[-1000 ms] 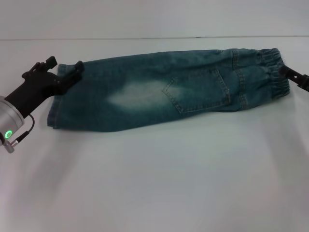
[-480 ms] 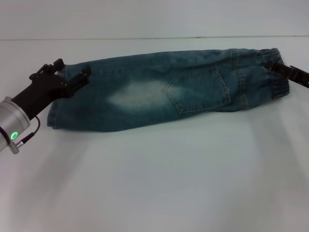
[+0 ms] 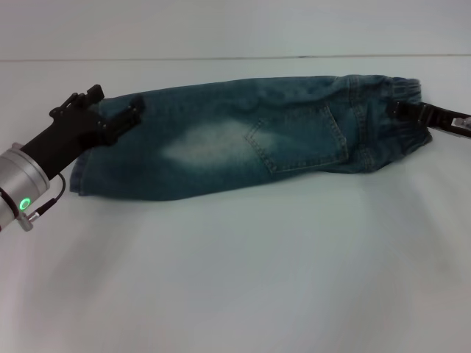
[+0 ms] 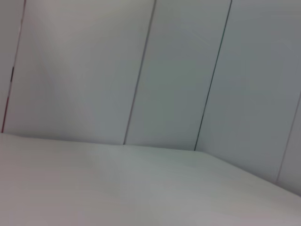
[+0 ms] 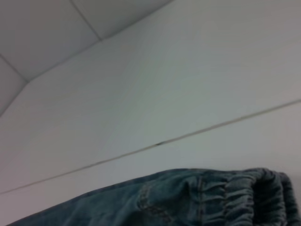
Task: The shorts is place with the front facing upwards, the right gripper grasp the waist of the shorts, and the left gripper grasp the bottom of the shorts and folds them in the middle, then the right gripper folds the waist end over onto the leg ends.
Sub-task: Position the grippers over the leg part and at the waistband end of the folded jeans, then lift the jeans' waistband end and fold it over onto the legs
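A: The left end effector (image 3: 118,118) is on the leg ends; the right end effector (image 3: 401,110) is on the waist. Are they clamped?
B: The right one is only closing on the waistband; the left I cannot tell.
A: How many things?
B: One shorts (image 3: 243,143), blue faded denim, folded lengthwise, lying on the white bench (image 3: 235,279).

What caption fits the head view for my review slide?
Folded denim shorts lie on a white table, the left gripper at the leg end and the right gripper at the elastic waist.

Shorts (image 5: 188,197), elastic waist, on white table (image 5: 164,94)
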Available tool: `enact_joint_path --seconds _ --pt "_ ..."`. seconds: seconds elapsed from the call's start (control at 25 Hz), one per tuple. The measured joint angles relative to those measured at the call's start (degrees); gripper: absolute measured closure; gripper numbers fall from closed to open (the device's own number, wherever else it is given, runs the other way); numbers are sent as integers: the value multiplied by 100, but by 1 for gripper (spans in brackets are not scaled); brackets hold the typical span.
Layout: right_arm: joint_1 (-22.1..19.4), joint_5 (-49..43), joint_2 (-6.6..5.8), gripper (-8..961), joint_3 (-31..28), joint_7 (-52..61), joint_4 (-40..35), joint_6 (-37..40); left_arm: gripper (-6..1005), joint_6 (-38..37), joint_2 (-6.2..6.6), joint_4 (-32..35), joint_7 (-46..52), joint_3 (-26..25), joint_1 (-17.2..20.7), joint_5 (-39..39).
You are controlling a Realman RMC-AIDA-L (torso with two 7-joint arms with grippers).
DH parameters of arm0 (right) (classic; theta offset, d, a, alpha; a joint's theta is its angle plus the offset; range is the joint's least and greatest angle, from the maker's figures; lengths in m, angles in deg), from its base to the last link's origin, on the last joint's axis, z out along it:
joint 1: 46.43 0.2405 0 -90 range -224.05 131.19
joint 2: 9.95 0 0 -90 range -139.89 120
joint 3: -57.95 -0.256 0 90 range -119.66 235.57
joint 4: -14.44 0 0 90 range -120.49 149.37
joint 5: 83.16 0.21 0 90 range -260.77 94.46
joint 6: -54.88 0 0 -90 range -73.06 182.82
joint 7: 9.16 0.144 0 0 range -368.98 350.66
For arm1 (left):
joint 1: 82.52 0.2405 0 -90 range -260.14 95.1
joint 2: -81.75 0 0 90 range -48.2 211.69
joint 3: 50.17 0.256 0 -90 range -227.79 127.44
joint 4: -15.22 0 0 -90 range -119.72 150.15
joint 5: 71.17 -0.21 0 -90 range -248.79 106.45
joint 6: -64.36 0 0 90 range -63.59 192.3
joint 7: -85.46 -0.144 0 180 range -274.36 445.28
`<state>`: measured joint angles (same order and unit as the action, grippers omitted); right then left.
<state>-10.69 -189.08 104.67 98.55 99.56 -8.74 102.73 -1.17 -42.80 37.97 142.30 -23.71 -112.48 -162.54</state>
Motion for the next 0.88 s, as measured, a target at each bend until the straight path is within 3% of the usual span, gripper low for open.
enact_joint_path --seconds 0.24,0.52,0.76,0.88 --pt "-88 -3 99 443 -13 -163 -261 250 123 -282 0 -243 -299 -16 -46 25" --pt "-212 7 57 651 -57 -116 -390 622 124 -418 -8 -1155 -1601 -42 -284 405" --pt "-296 14 37 829 -126 -65 -416 887 124 -365 -8 -1658 -1966 -58 -478 600" --pt "-361 14 32 836 -308 -26 -440 1210 124 -376 -8 -1952 -2253 -61 -552 814"
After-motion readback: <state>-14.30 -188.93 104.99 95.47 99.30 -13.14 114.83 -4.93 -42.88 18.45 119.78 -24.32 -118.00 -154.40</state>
